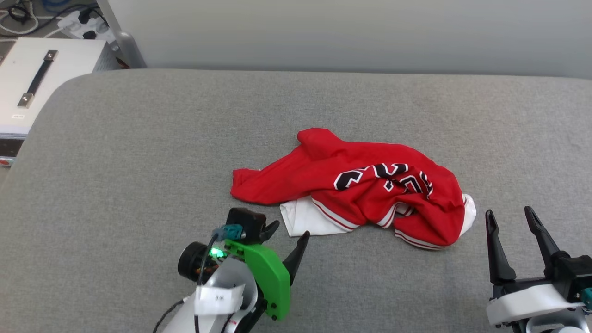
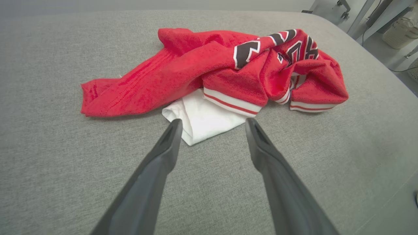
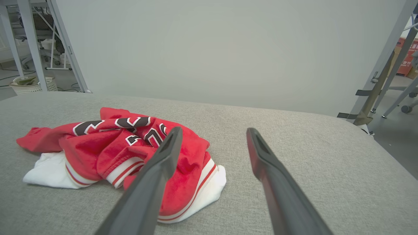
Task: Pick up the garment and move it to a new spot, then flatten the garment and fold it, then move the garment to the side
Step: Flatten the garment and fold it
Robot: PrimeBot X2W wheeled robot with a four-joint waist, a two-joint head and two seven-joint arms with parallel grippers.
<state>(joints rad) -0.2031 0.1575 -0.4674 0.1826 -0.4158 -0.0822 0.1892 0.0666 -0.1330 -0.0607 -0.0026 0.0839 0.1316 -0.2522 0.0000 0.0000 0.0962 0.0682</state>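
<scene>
Well, crumpled garment (image 1: 351,185), left gripper (image 1: 290,230) and right gripper (image 1: 509,211) nearby (jaws wide, empty).

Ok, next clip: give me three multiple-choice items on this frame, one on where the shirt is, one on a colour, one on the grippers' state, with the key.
1. The garment lies:
A) on the grey surface
B) in a basket
C) hanging from a raised arm

2. The sleeve nearest the left gripper is:
A) black
B) white
C) blue

3. The left gripper and the right gripper are:
A) both shut on cloth
B) one open, one shut
C) both open, holding nothing

Key:
1 A, the crumpled garment rests on the grey surface.
2 B, the white cloth sits just beyond the left fingertips.
3 C, each pair of fingers stands spread, and neither grips the cloth.
</scene>
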